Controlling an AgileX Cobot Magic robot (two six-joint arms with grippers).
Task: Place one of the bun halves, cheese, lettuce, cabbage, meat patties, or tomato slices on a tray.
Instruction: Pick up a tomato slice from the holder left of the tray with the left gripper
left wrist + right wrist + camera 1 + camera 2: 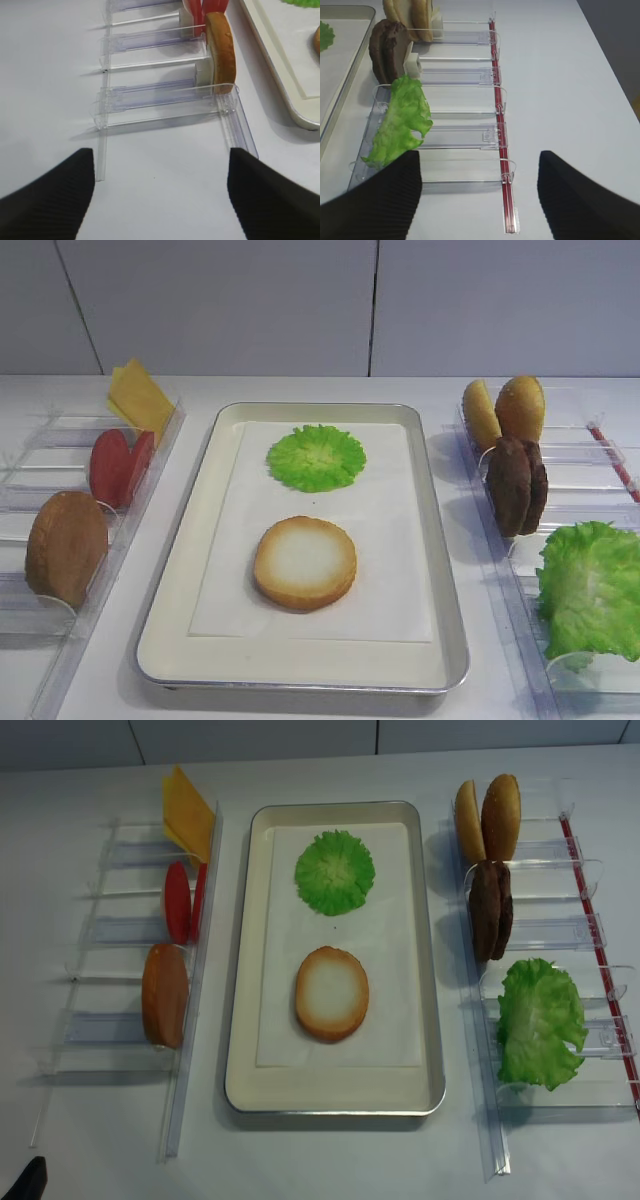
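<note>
both hands empty, fingers apart; left hand [157,190] should straddle a tomato or cheese slice, then lift it to the tray [440,540].

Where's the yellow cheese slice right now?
The cheese leans at the far end of the clear rack on the left of the overhead view, just behind the tomato slices, left of the tray.

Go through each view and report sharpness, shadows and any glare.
Exterior high: soft focus, even light, faint shadow under the tray. Realsense high: crisper, dim corners, grey shadows beside the clear racks. Right wrist: lettuce sharp, dark pincer fingers blurred. Left wrist: bun half clear, rack shadows streak left; no strong glare.
</note>
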